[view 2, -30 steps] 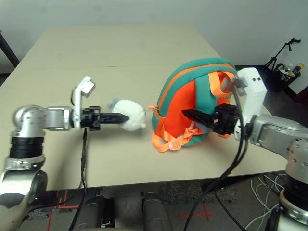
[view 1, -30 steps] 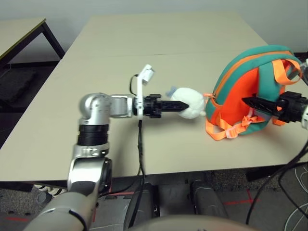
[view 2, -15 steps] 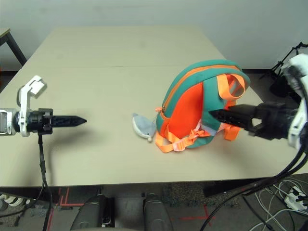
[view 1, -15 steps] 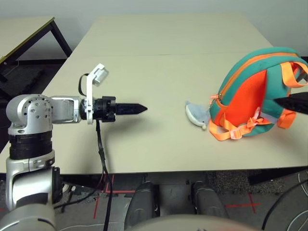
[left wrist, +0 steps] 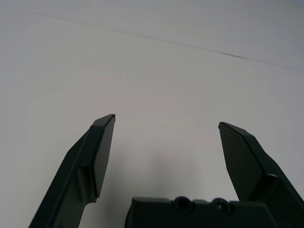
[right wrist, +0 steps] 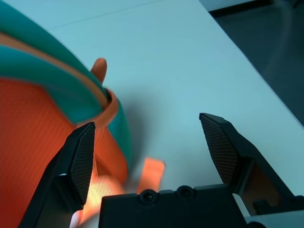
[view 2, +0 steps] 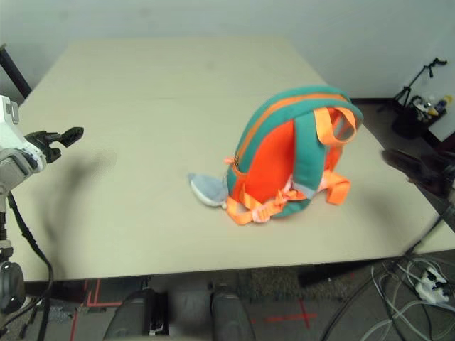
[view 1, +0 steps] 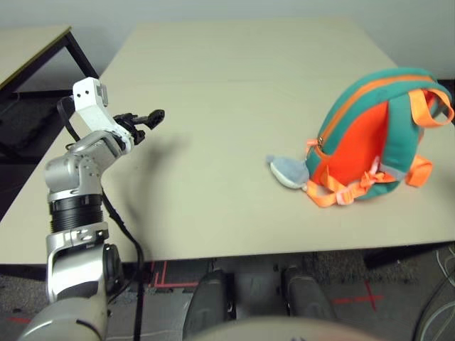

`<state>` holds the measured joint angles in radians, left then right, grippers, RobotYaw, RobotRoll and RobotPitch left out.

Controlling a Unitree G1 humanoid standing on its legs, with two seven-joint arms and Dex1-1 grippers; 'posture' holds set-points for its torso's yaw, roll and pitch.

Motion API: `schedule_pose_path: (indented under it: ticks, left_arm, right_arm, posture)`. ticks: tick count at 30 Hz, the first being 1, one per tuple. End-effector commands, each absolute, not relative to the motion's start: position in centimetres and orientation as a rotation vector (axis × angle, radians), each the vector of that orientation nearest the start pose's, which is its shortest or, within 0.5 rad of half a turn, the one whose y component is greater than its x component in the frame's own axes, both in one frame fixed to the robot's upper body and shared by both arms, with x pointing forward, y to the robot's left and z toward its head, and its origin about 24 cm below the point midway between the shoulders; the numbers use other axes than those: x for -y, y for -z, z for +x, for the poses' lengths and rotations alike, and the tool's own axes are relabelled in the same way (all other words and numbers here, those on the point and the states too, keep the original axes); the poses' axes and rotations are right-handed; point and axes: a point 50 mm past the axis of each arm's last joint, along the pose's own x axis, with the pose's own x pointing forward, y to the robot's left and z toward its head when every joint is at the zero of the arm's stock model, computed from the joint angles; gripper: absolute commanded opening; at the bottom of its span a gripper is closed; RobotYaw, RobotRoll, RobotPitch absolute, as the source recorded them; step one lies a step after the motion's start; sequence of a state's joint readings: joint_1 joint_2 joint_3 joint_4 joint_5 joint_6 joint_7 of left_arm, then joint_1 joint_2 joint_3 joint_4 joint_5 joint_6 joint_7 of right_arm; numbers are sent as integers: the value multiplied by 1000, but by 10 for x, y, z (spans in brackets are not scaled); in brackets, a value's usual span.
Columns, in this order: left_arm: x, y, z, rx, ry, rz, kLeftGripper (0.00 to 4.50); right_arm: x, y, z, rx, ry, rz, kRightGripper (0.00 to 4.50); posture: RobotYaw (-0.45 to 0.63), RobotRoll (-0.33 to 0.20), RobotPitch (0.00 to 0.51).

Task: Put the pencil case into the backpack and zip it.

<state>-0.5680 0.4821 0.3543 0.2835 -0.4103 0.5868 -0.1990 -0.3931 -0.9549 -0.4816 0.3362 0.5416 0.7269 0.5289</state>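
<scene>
The teal-and-orange backpack [view 1: 370,131] stands upright on the right part of the table, its orange straps facing me. Its grey-white plush shark [view 1: 287,170] lies on the tabletop at its left foot. The pencil case is out of view. My left gripper [view 1: 148,117] hovers open over bare table near the left edge, far from the backpack; in the left wrist view its fingers [left wrist: 97,156] stand wide apart with nothing between them. My right gripper [right wrist: 147,126] is open and empty just beside the backpack's [right wrist: 42,99] strap side, off to its right.
The beige table [view 1: 234,78] stretches bare behind and left of the backpack. Another table [view 1: 32,46] stands beyond the left edge. Cables and a stand [view 2: 419,82] are on the floor past the right edge.
My left gripper has left the plush shark and swung back to the table's left edge. The right gripper has pulled away from the backpack's straps to the right. The shark now lies flat.
</scene>
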Motion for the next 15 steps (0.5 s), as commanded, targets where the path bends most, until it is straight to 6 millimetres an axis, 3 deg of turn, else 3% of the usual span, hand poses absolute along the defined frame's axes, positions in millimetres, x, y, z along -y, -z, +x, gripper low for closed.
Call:
schedule_pose_path:
  ticks: [1,10,15]
  left_arm:
    - [-291,-131,330,-108,-149,-90,4468]
    - [-294,-89,313,-138,-210,-32,4468]
    - [-295,-79,312,-149,-221,-43,4468]
  right_arm:
    - [396,-180,278,-190,77,-16,4500]
    - [403,-144,292,-155,165,-50,4500]
    - [401,-134,293,-166,159,-62,4500]
  posture:
    - [-20,0,84]
    - [-11,0,94]
    - [6,0,87]
